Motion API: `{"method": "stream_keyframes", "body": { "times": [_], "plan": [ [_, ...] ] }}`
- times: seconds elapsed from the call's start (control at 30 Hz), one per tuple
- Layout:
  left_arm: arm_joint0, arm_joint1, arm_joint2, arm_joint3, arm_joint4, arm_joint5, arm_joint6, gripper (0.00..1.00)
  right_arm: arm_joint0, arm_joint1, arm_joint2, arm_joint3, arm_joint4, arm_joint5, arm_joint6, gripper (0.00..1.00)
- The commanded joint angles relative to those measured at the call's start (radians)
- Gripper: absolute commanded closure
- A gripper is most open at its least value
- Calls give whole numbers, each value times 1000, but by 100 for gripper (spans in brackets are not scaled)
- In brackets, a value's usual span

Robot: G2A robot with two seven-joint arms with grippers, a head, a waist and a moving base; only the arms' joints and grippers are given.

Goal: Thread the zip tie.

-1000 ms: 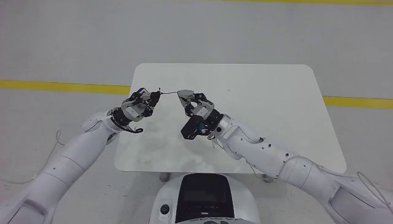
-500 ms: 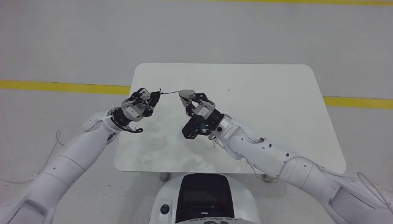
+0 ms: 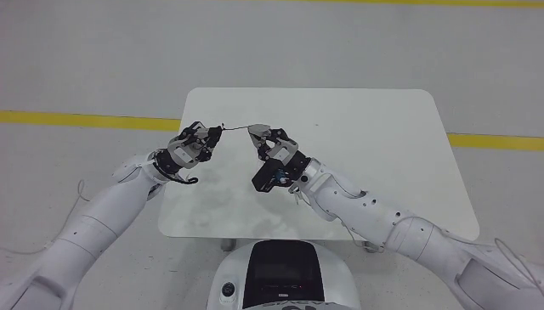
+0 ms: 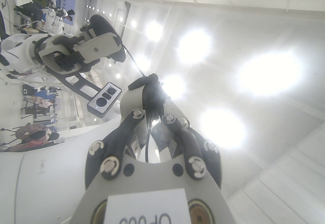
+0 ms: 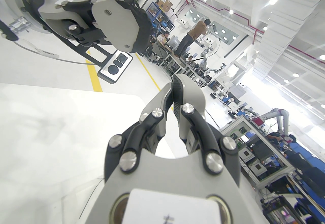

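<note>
A thin black zip tie (image 3: 236,127) stretches between my two grippers, held high above the white table (image 3: 382,140) near its far left part. My left gripper (image 3: 216,132) is shut on one end. In the left wrist view the strap (image 4: 134,61) runs from my left gripper (image 4: 150,80) across to the right gripper (image 4: 119,51). My right gripper (image 3: 254,131) is shut on the other end. In the right wrist view its fingertips (image 5: 173,84) are pressed together, with the left gripper (image 5: 142,39) close in front of them.
The table's right half (image 3: 399,166) is bare white surface. Yellow floor lines (image 3: 85,121) run past the table on both sides. Workbenches and people stand far off in the hall behind.
</note>
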Motion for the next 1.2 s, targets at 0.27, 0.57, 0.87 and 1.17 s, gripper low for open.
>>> {"method": "stream_keyframes", "body": {
  "times": [0.27, 0.57, 0.87, 1.17],
  "plan": [
    [0, 0, 0, 0, 0, 0, 0, 100, -7, 0, 5, 5, 0, 0, -2, 100],
    [0, 0, 0, 0, 0, 0, 0, 100, -12, -2, 10, 10, 0, 0, -4, 100],
    [0, 0, 0, 0, 0, 0, 0, 100, -20, -1, 19, 13, 0, 0, -5, 100],
    [0, 0, 0, 0, 0, 0, 0, 100, -25, -1, 21, 15, 0, 0, -2, 100]
  ]
}}
